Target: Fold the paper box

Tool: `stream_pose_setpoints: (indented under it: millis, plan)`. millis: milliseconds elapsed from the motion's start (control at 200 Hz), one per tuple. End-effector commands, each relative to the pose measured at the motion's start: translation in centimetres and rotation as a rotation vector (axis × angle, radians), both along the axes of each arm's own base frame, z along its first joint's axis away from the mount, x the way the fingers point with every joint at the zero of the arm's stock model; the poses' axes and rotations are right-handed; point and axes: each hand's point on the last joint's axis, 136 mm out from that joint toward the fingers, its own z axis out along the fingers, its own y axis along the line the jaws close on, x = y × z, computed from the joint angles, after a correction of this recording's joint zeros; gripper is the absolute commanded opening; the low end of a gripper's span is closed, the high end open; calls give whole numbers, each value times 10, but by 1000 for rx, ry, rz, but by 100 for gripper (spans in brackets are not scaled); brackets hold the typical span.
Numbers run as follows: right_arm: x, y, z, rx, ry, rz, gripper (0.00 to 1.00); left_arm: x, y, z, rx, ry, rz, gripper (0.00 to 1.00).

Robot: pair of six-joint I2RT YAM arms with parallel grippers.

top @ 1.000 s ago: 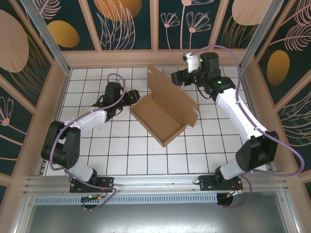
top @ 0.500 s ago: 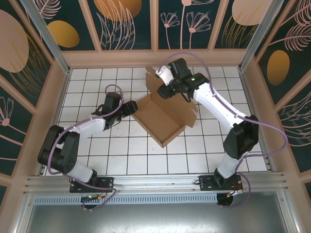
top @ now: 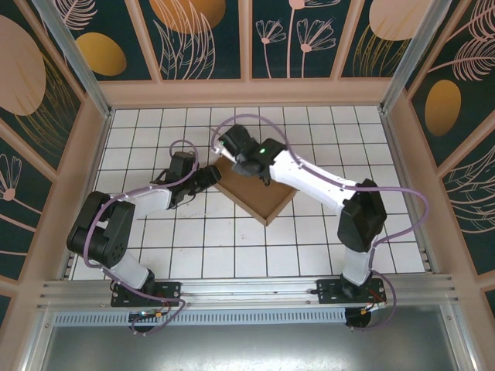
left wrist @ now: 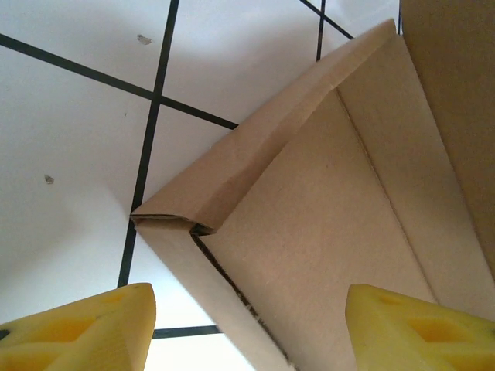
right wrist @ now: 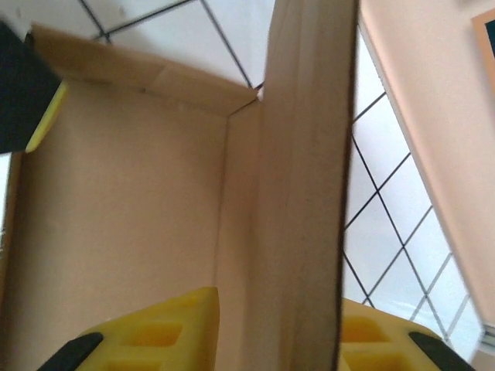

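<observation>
The paper box is a brown cardboard tray lying cornerwise on the middle of the white tiled table. My right arm reaches over it from the right. The right gripper is at the box's back left corner. In the right wrist view the right gripper has a yellow finger on each side of an upright cardboard panel, still partly open. My left gripper is at the box's left corner. In the left wrist view the left gripper is open and straddles the low side wall.
The white tiled table stretches out in front of the box and to both sides. A raised wooden rim runs round it, with metal posts at the back corners. The right arm's forearm lies low across the box's back half.
The right arm swung from the back right across to the box's back left corner, and the standing lid came down with it. Its jaws narrowed around the panel. The left arm moved down and a little sideways.
</observation>
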Motion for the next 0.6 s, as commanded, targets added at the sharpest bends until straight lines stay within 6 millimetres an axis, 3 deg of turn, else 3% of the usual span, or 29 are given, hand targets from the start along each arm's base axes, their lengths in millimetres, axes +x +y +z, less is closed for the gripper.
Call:
stream_pose_setpoints:
  millis: [0,185,305,465,596]
  plan:
    - [-1,-11,-30,-174,-57,-20,29,-1,-3,-4,-24,3,-4,65]
    - [-29,22,-38,-99,-15,45,30,1,2,1,-25,-11,22,65]
    - [-31,18,-46,-81,14,35,31,1,11,9,-27,-18,56,64]
    - [-37,20,-48,67,109,55,34,-6,42,26,-3,-52,180,65]
    - [-40,18,-44,110,90,86,36,-12,69,45,28,-95,270,65]
